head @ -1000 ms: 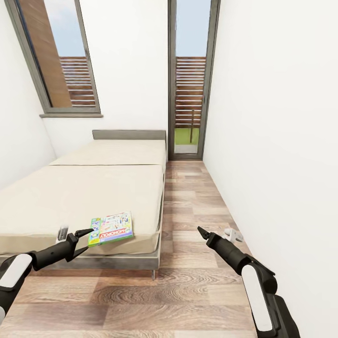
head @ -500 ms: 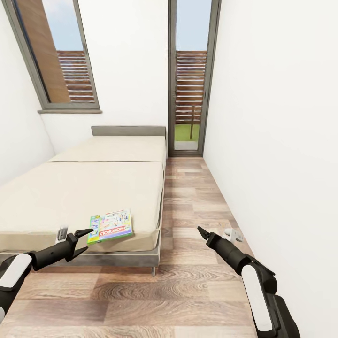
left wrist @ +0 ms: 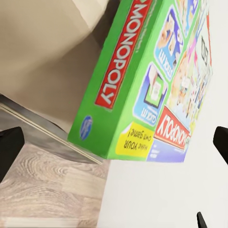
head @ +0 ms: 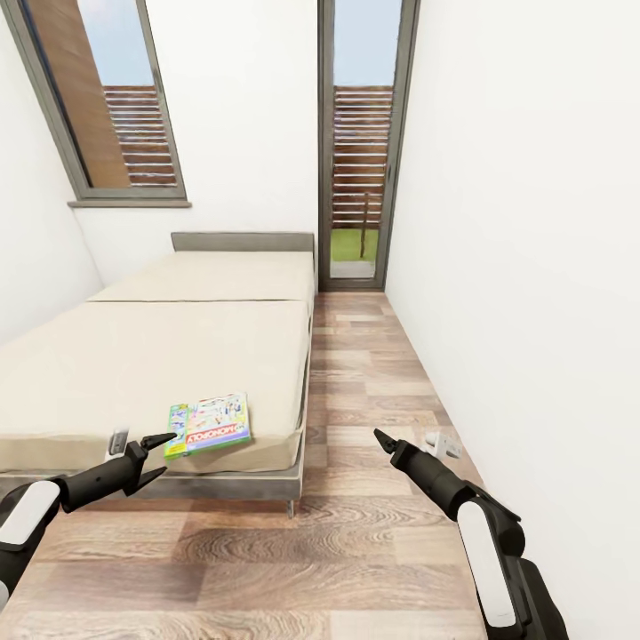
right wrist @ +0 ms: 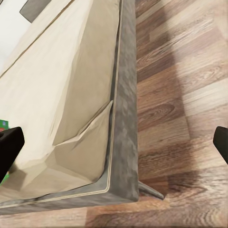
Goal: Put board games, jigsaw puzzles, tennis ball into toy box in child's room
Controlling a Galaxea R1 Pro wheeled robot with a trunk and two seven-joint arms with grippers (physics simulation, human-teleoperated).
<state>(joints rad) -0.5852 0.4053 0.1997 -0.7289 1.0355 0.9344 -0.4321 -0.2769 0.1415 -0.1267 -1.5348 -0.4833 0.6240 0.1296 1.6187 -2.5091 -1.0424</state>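
Monopoly box lies flat on bed, near foot-end corner, by floor-side edge. Left gripper hovers just short of box, fingers spread, empty; in left wrist view box sits between parted fingertips, untouched. Right gripper held over wood floor beside bed, fingers apart, holding nothing. Right wrist view looks onto bed corner and frame.
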